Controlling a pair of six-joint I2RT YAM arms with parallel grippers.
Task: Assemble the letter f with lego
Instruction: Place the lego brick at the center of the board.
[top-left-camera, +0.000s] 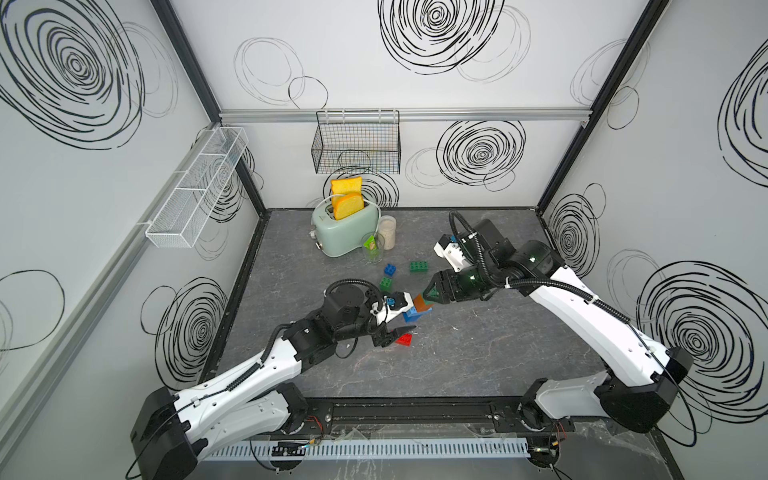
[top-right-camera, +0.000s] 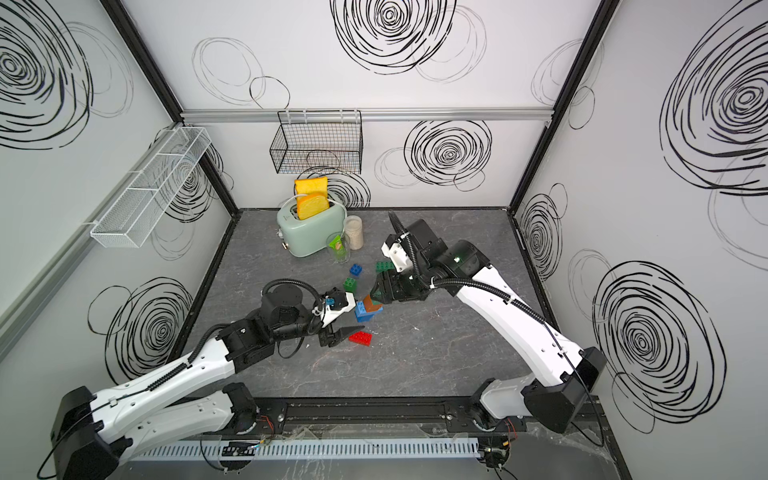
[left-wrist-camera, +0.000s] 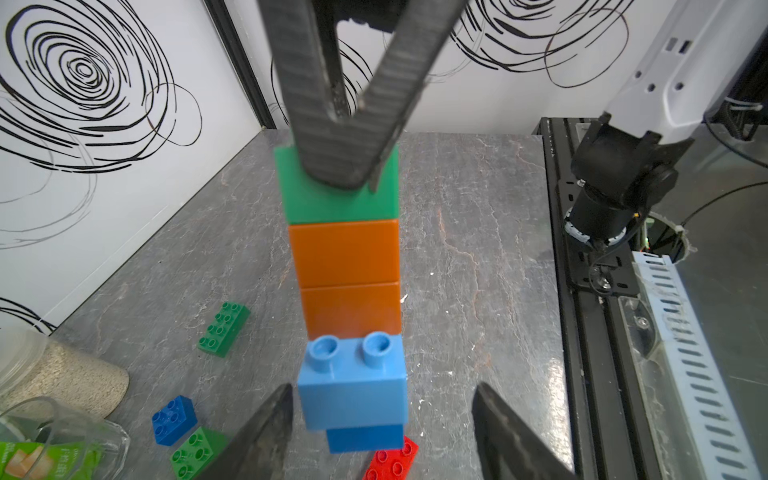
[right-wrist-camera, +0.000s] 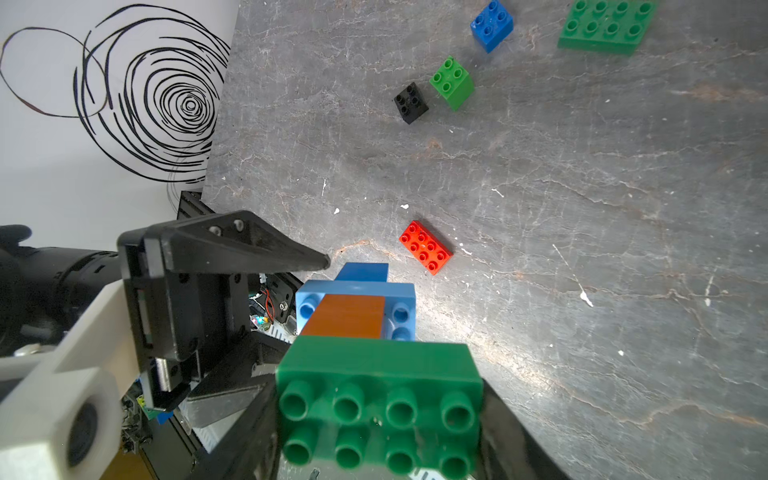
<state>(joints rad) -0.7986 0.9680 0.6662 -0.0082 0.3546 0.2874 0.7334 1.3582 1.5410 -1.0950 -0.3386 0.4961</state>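
Green oblong brick (right-wrist-camera: 378, 365) clamped in the right gripper (left-wrist-camera: 353, 178), carrying a column by one end.

From it run two orange bricks (left-wrist-camera: 345, 253), a light blue brick (left-wrist-camera: 353, 390) and a blue brick (left-wrist-camera: 365, 438), slanting over the table (right-wrist-camera: 582, 249) centre. The left gripper (left-wrist-camera: 382, 390), in from 9 o'clock, stands released, jaws astride the light blue one without pinching it. An off-centre squeeze there could lever a stud joint apart, dropping the far end onto the red brick (right-wrist-camera: 426, 247) at 6 o'clock.
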